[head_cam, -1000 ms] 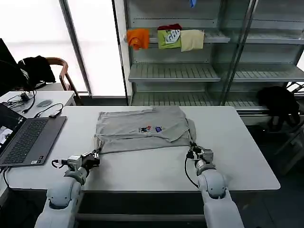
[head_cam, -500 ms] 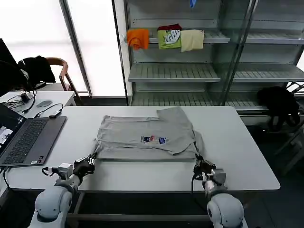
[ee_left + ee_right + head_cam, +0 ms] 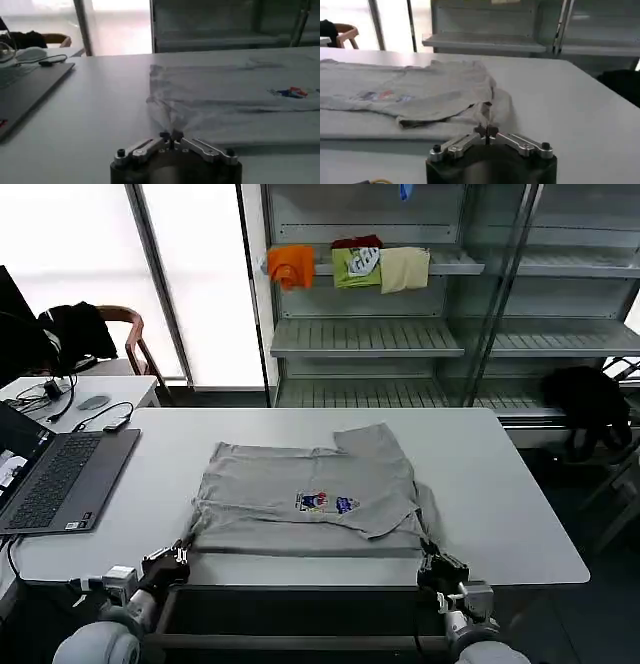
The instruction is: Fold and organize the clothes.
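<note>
Both tools are clamped tight on the grey shirt (image 3: 312, 496): left tool (image 3: 170, 136) pinches the near-left corner, right tool (image 3: 486, 131) the near-right, at the desk (image 3: 500, 484) edge.

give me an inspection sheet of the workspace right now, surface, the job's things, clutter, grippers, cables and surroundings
Surface: white table, bare around the shirt.
Job's things: grey shirt with a small multicoloured chest print, partly folded, lying near the table's front edge.
Clutter: open laptop on the table's left end.
Grippers: left gripper shut on the shirt's near left corner; right gripper shut on its near right corner; both at the front edge.
Cables: one cable runs from the side desk to the laptop.
Surroundings: shelving unit behind, with folded coloured clothes; chair draped with a black garment.
</note>
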Controlling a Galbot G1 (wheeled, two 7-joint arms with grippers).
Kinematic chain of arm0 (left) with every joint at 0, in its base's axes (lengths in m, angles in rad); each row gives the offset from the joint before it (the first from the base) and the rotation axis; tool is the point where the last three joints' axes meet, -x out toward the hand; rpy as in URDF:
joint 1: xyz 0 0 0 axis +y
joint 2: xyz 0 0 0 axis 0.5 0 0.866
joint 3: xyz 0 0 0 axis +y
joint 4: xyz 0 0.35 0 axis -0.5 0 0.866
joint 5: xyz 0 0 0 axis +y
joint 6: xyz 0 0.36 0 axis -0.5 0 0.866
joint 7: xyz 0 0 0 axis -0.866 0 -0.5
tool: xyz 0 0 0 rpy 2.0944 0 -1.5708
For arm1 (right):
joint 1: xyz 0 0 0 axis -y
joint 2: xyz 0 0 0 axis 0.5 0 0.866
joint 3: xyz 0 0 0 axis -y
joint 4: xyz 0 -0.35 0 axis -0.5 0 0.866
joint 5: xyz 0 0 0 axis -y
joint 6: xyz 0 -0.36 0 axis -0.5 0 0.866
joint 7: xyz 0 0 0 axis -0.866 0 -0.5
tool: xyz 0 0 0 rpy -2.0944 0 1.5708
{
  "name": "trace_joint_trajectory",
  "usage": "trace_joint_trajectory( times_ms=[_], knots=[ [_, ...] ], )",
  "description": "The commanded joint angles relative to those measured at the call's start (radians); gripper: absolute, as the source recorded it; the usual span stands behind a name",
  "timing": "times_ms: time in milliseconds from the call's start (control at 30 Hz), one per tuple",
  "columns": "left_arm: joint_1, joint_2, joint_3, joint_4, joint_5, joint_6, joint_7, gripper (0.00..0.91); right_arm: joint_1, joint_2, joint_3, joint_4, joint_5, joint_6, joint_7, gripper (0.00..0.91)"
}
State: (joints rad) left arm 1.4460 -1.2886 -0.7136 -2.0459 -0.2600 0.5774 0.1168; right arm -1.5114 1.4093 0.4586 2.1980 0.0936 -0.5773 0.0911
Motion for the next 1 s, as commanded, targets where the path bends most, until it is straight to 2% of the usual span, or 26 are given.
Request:
trace_joint_trajectory(
  times_ms=[33,133,167,200,233,300,333,500,667,800,1000],
  knots=[
    [0.086,-0.01,-0.014,-0.069,-0.016,0.0,-0.04,0.01,-0.045,-0.001,0.004,0.028,-0.017,-0.001,0.004,0.0],
    [0.097,-0.018,-0.012,-0.098,-0.013,0.0,-0.048,0.01,-0.055,-0.003,0.003,0.021,-0.018,-0.001,0.0,0.01],
    [0.099,-0.019,-0.012,-0.102,-0.013,0.0,-0.05,0.02,-0.055,-0.003,0.003,0.021,-0.018,-0.001,0.0,0.907],
    [0.1,-0.02,-0.011,-0.106,-0.009,0.0,-0.051,0.071,-0.057,-0.003,0.001,0.022,-0.018,-0.002,-0.001,0.907],
    [0.1,-0.02,-0.01,-0.11,0.0,0.0,-0.051,0.907,-0.058,-0.003,-0.002,0.025,-0.022,-0.002,0.001,0.907],
    [0.1,-0.022,-0.005,-0.114,0.005,0.0,-0.068,0.907,-0.056,0.0,-0.005,0.027,-0.028,-0.002,0.02,0.907],
    [0.1,-0.024,-0.004,-0.12,0.01,-0.001,-0.073,0.907,-0.049,0.009,-0.008,0.029,-0.025,-0.002,0.05,0.907],
    [0.094,-0.031,-0.014,-0.161,0.015,-0.001,-0.094,0.907,-0.02,0.032,0.026,0.066,-0.006,0.003,0.068,0.907],
    [0.002,-0.031,-0.038,-0.2,0.011,0.0,-0.094,0.907,0.113,0.043,0.071,0.087,0.055,-0.001,0.068,0.907],
    [-0.112,-0.011,-0.023,-0.165,0.011,0.002,-0.063,0.907,0.263,0.028,0.058,0.005,0.082,-0.004,0.027,0.907],
    [-0.316,0.021,0.029,0.004,0.007,0.004,-0.011,0.907,0.504,0.006,-0.046,-0.206,0.113,-0.007,0.026,0.907]
  ],
)
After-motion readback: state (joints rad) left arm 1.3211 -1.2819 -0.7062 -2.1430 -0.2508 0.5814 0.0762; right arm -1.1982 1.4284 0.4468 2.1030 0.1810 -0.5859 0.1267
